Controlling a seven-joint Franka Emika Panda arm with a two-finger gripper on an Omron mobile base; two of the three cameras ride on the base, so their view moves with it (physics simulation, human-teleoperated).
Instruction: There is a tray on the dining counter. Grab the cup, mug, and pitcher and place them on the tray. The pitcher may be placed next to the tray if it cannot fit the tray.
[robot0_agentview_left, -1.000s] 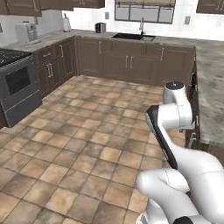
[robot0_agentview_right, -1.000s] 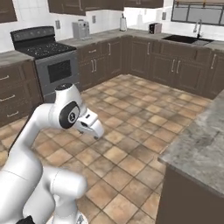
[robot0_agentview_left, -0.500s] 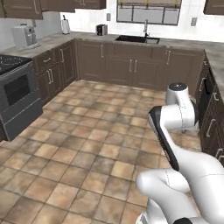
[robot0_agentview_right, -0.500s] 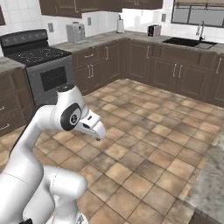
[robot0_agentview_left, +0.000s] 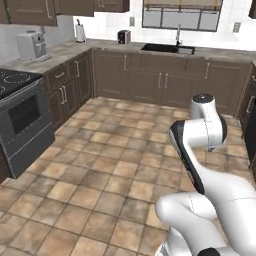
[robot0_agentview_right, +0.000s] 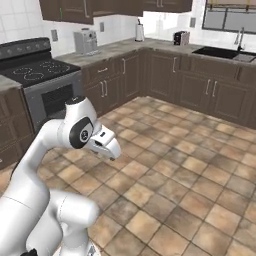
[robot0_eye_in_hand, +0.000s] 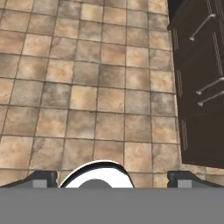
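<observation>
The tray, the dining counter, the cup, the mug and the pitcher are out of view. My gripper (robot0_eye_in_hand: 113, 179) hangs over the brown tiled floor (robot0_eye_in_hand: 87, 87), open, with nothing between its two dark fingertips (robot0_eye_in_hand: 41, 178). In the right base view the hand (robot0_agentview_right: 107, 145) is tucked close to the folded arm and points down at the floor.
A black stove (robot0_agentview_left: 20, 110) stands at the left, with dark brown cabinets (robot0_agentview_left: 150, 75) along the back wall under a sink (robot0_agentview_left: 167, 48). A toaster (robot0_agentview_left: 123, 36) and a coffee machine (robot0_agentview_left: 32, 45) sit on that counter. Dark drawers with metal handles (robot0_eye_in_hand: 199, 87) lie beside the hand.
The whole picture has shifted: the base has moved and the cameras with it. The stone counter at the right edge has left the view, and the stove is nearer. The arm keeps its folded pose.
</observation>
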